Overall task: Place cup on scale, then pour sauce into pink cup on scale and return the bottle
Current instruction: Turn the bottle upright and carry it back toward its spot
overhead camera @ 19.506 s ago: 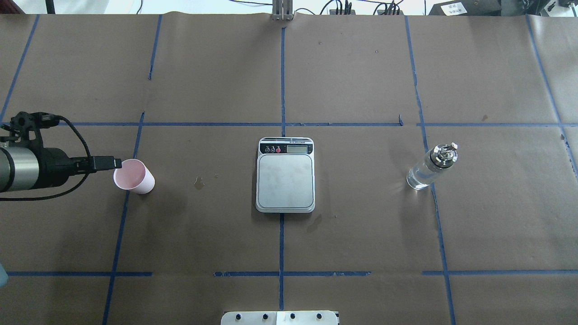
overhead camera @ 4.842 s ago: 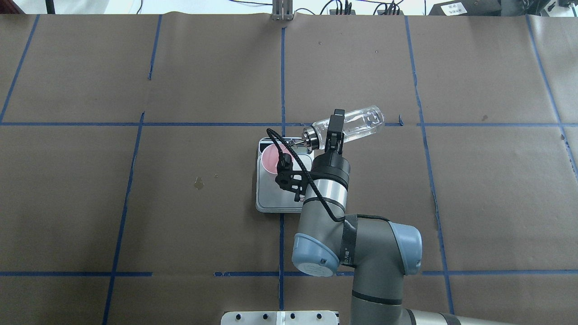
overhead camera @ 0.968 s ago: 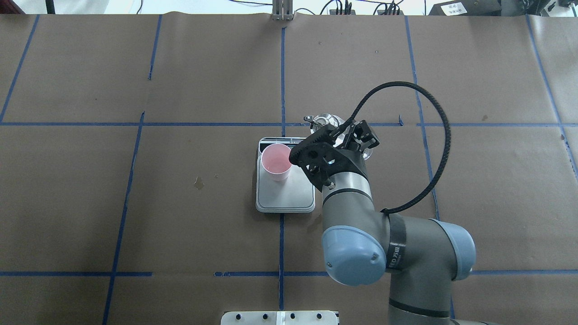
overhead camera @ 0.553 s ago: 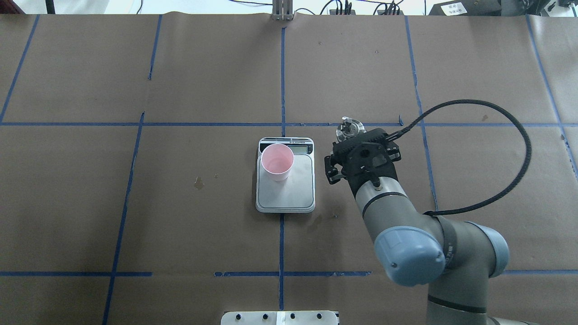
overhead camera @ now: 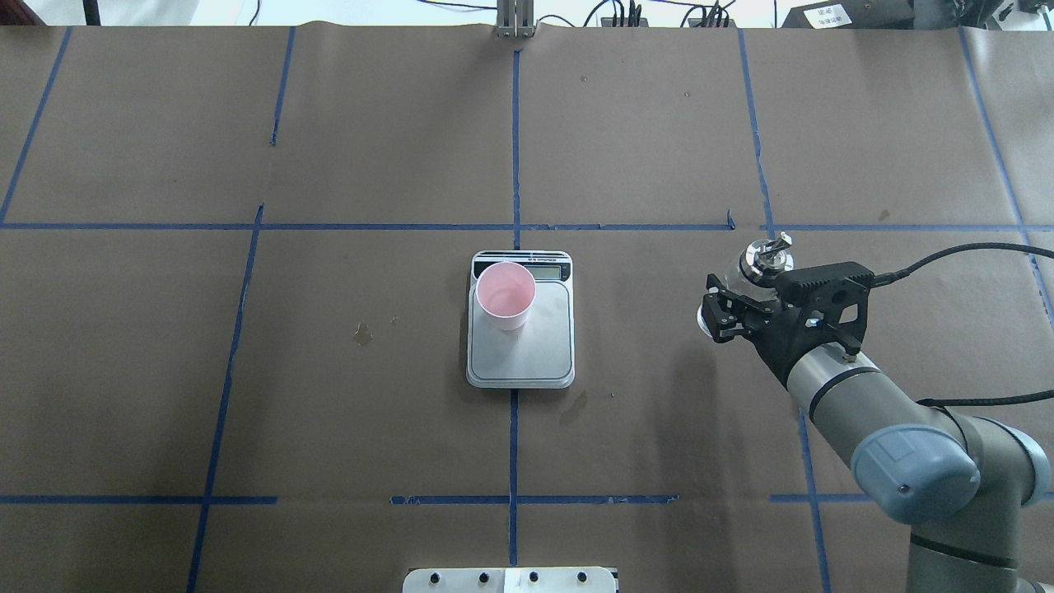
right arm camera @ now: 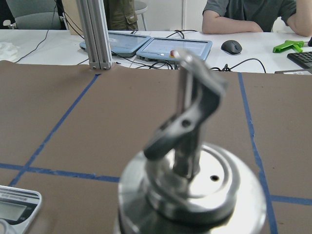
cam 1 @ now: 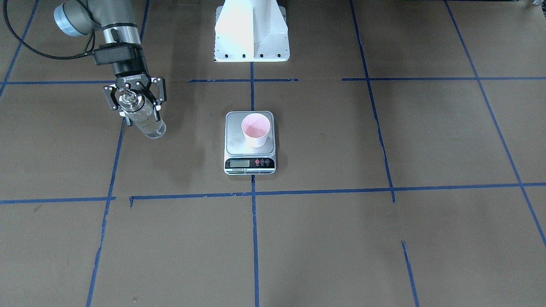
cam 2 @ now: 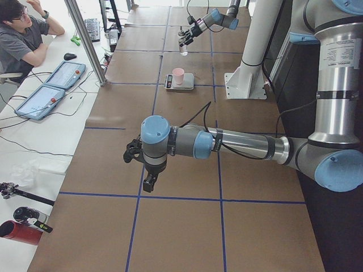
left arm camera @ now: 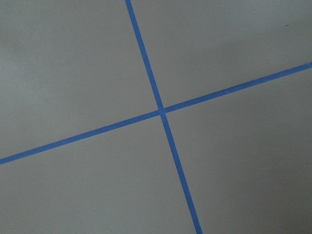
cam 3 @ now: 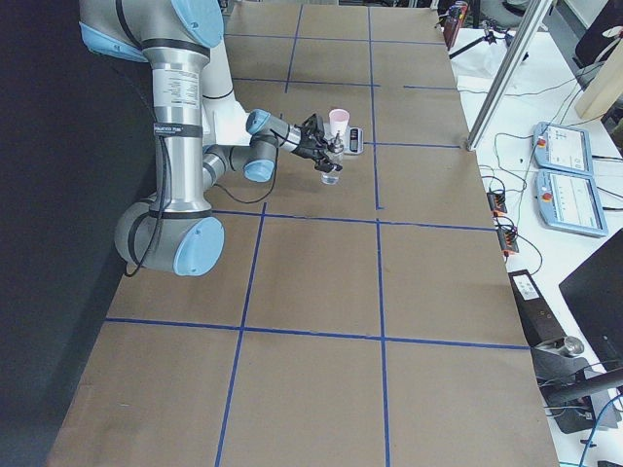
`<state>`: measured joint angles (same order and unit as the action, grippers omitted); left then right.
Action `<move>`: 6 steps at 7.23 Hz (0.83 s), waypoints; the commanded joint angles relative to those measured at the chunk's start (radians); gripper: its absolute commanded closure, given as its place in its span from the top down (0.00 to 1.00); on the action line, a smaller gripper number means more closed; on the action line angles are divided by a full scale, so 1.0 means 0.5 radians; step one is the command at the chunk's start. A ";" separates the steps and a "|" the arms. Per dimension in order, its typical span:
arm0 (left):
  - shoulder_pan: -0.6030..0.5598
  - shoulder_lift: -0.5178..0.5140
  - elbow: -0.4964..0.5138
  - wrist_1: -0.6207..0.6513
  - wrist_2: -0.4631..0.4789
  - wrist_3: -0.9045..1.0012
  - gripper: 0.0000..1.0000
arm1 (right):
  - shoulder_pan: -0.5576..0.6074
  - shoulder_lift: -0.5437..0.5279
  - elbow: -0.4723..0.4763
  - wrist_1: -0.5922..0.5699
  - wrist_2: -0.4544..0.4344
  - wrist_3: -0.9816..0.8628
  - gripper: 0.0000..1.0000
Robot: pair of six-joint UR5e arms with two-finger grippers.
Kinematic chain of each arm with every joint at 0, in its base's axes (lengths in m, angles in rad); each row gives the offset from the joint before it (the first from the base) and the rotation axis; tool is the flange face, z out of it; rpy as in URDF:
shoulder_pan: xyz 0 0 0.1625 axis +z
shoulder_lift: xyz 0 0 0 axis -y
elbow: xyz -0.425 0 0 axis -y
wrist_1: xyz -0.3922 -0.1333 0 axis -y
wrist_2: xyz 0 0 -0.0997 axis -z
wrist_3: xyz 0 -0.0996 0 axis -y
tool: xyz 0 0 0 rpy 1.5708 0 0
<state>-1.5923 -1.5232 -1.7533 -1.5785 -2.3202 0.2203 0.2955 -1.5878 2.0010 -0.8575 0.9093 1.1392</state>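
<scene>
The pink cup (overhead camera: 505, 294) stands upright on the far left part of the scale (overhead camera: 527, 362), also seen from the front as the cup (cam 1: 256, 130) on the scale (cam 1: 249, 164). The sauce is too clear to make out. My right gripper (overhead camera: 729, 298) is shut on the bottle (overhead camera: 764, 259), which stays upright well right of the scale. The front view shows this gripper (cam 1: 137, 108) clasping the bottle (cam 1: 149, 123) below its metal collar. The spout (right arm camera: 195, 112) fills the right wrist view. My left gripper (cam 2: 136, 153) shows only in the exterior left view, and I cannot tell its state.
Blue tape lines cross the brown paper. A small stain (overhead camera: 361, 333) lies left of the scale. The white robot base (cam 1: 251, 30) sits at the near edge. A person (cam 2: 25, 39) sits at a side desk beyond an aluminium post (cam 2: 85, 39).
My right arm has swung to the right with the bottle upright in it, away from the scale. The cup has stayed on the scale.
</scene>
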 commanded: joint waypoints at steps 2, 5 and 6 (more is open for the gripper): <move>0.000 0.000 0.000 0.003 0.002 0.001 1.00 | 0.004 -0.052 -0.109 0.024 0.001 0.056 0.00; 0.000 0.000 0.000 0.003 0.002 0.001 1.00 | 0.019 -0.064 -0.149 0.024 -0.015 0.059 0.01; 0.000 0.000 0.000 0.003 0.002 0.001 1.00 | 0.032 -0.082 -0.149 0.024 -0.018 0.059 0.04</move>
<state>-1.5923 -1.5232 -1.7533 -1.5769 -2.3194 0.2209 0.3043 -1.6197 1.9296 -0.8454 0.9027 1.1686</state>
